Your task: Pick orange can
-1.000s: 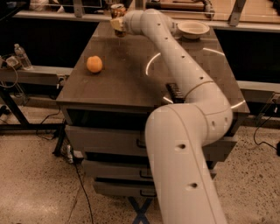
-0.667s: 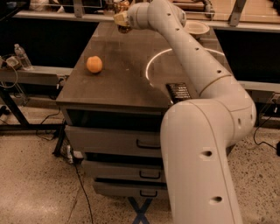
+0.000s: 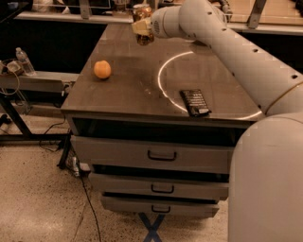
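Note:
The orange can [image 3: 141, 12] is a small orange-brown can with a silver top. It is held in my gripper [image 3: 142, 27] near the top of the view, lifted above the far part of the dark table [image 3: 132, 90]. The gripper's pale fingers [image 3: 140, 27] clasp the can's middle, so its top and bottom show. My white arm reaches in from the lower right across the table.
A round orange fruit [image 3: 102, 69] lies on the table's left side. A dark flat packet [image 3: 195, 102] lies near the front right edge. Drawers [image 3: 161, 155] sit below the tabletop. A water bottle [image 3: 24, 61] stands on a bench at left.
The gripper has risen with the orange can and come nearer, lifting it off the far table edge. The arm has swung up and to the right.

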### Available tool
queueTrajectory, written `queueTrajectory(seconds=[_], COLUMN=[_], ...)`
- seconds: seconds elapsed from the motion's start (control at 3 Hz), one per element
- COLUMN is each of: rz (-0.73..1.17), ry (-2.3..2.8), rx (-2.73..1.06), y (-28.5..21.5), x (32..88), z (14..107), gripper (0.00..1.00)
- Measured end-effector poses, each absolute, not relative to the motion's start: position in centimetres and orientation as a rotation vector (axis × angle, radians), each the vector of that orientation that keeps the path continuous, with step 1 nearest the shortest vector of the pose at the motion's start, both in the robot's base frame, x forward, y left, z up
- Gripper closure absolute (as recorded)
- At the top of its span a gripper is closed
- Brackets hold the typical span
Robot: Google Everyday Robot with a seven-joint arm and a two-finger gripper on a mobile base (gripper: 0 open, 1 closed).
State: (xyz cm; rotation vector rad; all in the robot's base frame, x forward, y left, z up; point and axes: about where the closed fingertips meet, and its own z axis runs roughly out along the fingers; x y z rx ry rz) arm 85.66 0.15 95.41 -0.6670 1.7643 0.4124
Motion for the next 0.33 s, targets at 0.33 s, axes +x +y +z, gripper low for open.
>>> queueTrajectory(seconds=[0.33], rz=[0.413], ry=[1.762], rx=[-0.666], y=[0.19], x=[85.7], z=[95.53], gripper=[1.0])
